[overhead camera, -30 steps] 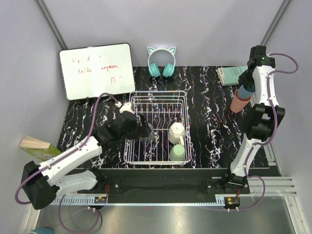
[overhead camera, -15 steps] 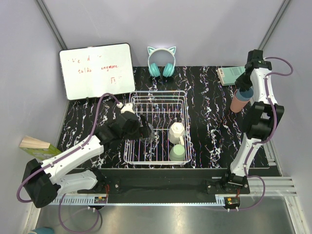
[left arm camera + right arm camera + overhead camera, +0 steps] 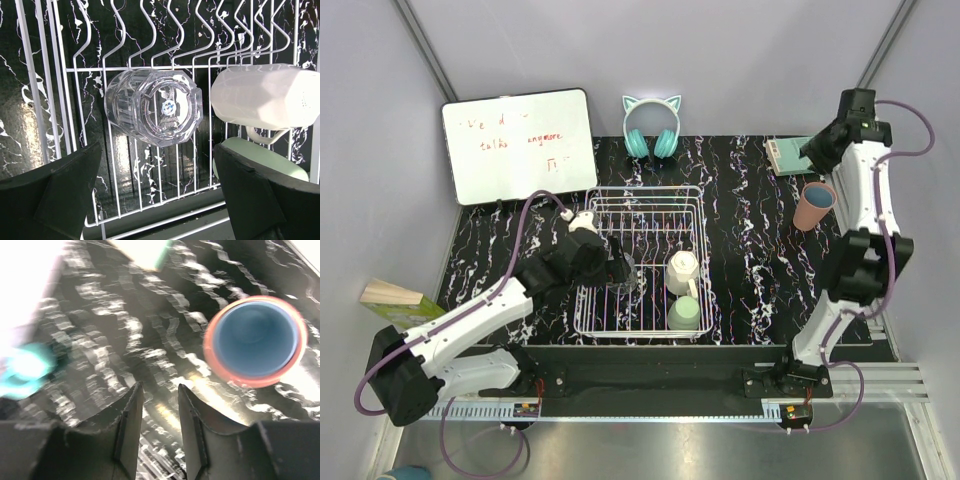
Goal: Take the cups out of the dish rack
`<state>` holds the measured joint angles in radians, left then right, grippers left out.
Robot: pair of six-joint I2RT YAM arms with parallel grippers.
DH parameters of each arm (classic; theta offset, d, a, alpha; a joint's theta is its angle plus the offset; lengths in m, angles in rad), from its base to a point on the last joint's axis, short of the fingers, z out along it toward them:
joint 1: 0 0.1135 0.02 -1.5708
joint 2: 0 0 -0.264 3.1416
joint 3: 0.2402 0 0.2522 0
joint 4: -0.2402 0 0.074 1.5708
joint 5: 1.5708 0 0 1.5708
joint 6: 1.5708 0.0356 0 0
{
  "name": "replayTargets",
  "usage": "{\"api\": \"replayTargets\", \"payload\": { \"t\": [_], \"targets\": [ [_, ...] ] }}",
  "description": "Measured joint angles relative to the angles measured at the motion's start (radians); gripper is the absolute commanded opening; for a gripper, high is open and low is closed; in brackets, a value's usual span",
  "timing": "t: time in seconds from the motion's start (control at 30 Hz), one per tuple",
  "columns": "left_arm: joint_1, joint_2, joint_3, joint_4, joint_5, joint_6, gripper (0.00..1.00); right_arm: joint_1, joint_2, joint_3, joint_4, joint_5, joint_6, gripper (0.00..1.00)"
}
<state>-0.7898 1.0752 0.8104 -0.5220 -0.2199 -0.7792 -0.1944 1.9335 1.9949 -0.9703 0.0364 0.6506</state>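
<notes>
The white wire dish rack point(image 3: 645, 190) holds a clear glass point(image 3: 154, 106) lying on its side, a cream mug point(image 3: 682, 268) and a sage-green cup point(image 3: 684, 314). My left gripper point(image 3: 618, 268) is open inside the rack. Its fingers point(image 3: 50, 195) stand wide apart just short of the glass and touch nothing. The mug point(image 3: 265, 95) and the green cup point(image 3: 260, 157) lie to the right of it. At the far right the light blue cup sits nested inside the salmon cup point(image 3: 814, 205), upright on the table. My right gripper point(image 3: 818, 150) hangs above and behind that stack point(image 3: 255, 340), slightly open and empty.
A whiteboard point(image 3: 520, 145) leans at the back left. Teal cat-ear headphones point(image 3: 651, 125) lie behind the rack. A green-edged book point(image 3: 795, 153) lies at the back right, close to the stacked cups. A yellow-green book point(image 3: 392, 298) sits off the table's left edge.
My right gripper let go of the blue cup, which now sits inside the salmon cup, and lifted up and back. My left arm has barely moved.
</notes>
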Motion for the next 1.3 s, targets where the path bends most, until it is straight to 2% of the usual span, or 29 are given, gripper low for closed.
{"api": "replayTargets", "payload": {
  "t": [0.03,0.07,0.1,0.2,0.33,0.43,0.63,0.73,0.93,1.13,1.3],
  "targets": [
    [0.000,0.000,0.002,0.000,0.000,0.005,0.99,0.008,-0.048,-0.019,0.020,-0.016,0.002,0.50],
    [-0.003,0.000,0.009,-0.005,-0.002,0.017,0.99,0.022,-0.110,-0.051,0.047,-0.034,0.002,0.60],
    [-0.010,0.002,0.025,-0.008,-0.007,0.031,0.99,0.041,-0.184,-0.090,0.074,-0.051,0.003,0.66],
    [-0.067,0.019,0.087,-0.004,-0.034,0.068,0.99,0.145,-0.446,-0.274,0.204,-0.096,0.003,0.75],
    [-0.219,0.103,0.196,0.012,-0.087,0.111,0.99,0.315,-0.736,-0.492,0.319,-0.146,0.002,0.79],
    [-0.303,0.198,0.246,0.032,-0.099,0.127,0.99,0.369,-0.860,-0.635,0.350,-0.154,0.011,0.79],
    [-0.404,0.357,0.267,0.037,-0.109,0.123,0.99,0.396,-0.996,-0.887,0.335,-0.151,0.028,0.80],
    [-0.443,0.396,0.282,0.045,-0.118,0.111,0.99,0.397,-1.059,-0.948,0.325,-0.151,0.028,0.80],
    [-0.496,0.426,0.315,0.046,-0.144,0.112,0.99,0.398,-1.175,-1.034,0.327,-0.158,0.032,0.80],
    [-0.511,0.433,0.330,0.056,-0.159,0.113,0.99,0.398,-1.212,-1.118,0.330,-0.162,0.042,0.80],
    [-0.513,0.507,0.346,0.073,-0.145,0.112,0.99,0.398,-1.247,-1.146,0.330,-0.162,0.048,0.80]
  ]
}}
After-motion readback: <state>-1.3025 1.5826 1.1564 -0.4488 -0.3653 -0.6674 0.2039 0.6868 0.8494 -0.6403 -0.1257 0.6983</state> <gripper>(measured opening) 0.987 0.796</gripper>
